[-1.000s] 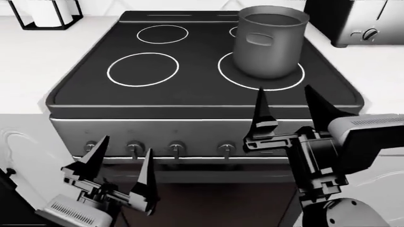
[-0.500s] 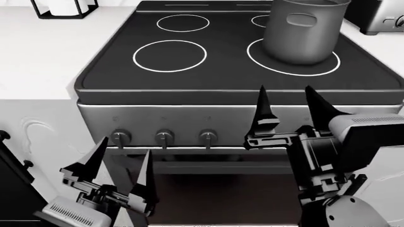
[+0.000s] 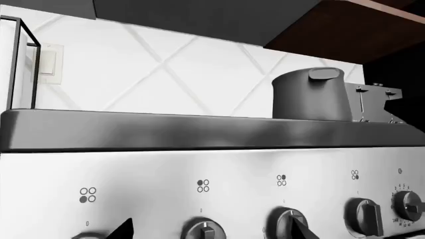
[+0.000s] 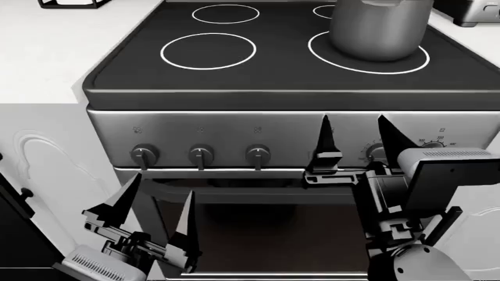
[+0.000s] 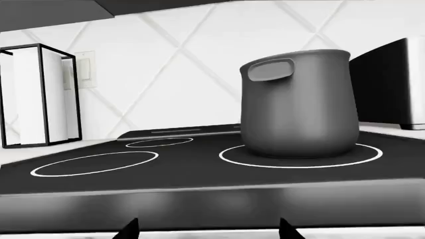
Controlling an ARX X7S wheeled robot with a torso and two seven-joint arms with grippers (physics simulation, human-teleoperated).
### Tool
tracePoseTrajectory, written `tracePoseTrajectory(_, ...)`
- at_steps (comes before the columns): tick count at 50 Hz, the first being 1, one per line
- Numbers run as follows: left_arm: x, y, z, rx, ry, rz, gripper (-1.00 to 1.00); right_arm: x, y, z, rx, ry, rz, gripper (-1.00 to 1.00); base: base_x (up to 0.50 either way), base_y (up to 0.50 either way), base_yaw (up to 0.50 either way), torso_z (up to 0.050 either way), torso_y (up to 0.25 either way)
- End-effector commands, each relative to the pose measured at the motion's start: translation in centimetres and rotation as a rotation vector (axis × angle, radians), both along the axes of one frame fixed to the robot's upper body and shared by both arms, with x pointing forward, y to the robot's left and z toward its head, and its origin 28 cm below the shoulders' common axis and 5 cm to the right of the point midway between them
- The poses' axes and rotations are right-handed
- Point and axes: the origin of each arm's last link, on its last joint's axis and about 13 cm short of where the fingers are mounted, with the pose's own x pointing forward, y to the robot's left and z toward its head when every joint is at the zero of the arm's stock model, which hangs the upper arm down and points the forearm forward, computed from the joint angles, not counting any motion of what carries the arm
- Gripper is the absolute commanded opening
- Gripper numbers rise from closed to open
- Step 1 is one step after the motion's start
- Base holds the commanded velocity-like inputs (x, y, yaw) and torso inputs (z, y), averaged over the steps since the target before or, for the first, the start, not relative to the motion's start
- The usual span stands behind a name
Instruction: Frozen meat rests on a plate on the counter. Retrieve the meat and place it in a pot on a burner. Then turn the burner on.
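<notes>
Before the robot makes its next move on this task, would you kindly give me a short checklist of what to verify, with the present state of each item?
1. Tall dark grey metal pot stands on the large white-circle burner: ok.
2. Frozen meat and blue-rimmed plate in view: not ok; no view shows them.
3. Meat inside the pot: cannot tell; its interior is hidden.
4. Left gripper jaws open and empty: ok.
5. Right gripper jaws open and empty: ok.
6. Round stove knobs on the steel front panel visible and unobstructed: ok for three; the right gripper covers those further right.
</notes>
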Motion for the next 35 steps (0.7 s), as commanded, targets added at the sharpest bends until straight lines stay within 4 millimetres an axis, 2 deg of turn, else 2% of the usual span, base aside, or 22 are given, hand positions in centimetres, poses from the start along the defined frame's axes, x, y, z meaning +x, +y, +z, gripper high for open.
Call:
tracePoseTrajectory(1, -0.18, -0.1, -0.23, 0.005, 0.004, -0.014, 1.0, -0.04, 0.08, -0.43, 0.001, 0.017, -0.012, 1.0, 0.0, 0.0, 0.0, -0.05, 0.0)
tracePoseTrajectory(35, -0.23, -0.11, -0.43, -0.008, 0.014, -0.018, 1.0, 0.05, 0.13, -0.56, 0.016, 0.041, -0.014, 1.0, 0.0, 0.0, 0.0, -0.05, 0.0)
